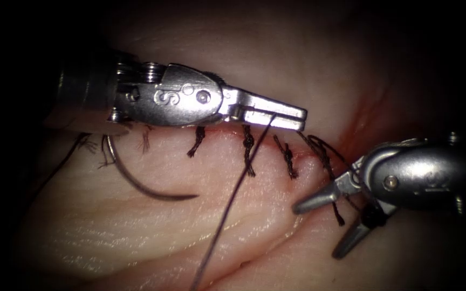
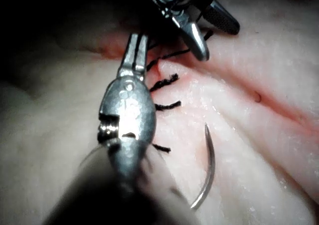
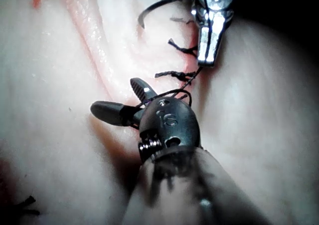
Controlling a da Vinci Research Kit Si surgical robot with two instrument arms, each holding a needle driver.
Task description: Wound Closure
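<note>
Endoscope view: left steel hand is clenched on the thin dark thread; right steel hand is spread, grasping nothing. Curved steel needle lies free on the pale tissue, left of the stitched cut.

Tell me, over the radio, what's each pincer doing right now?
Left pincer shut on thread. Right pincer open, empty. Needle lying free on tissue, left of stitches. Nothing blocking.
</note>
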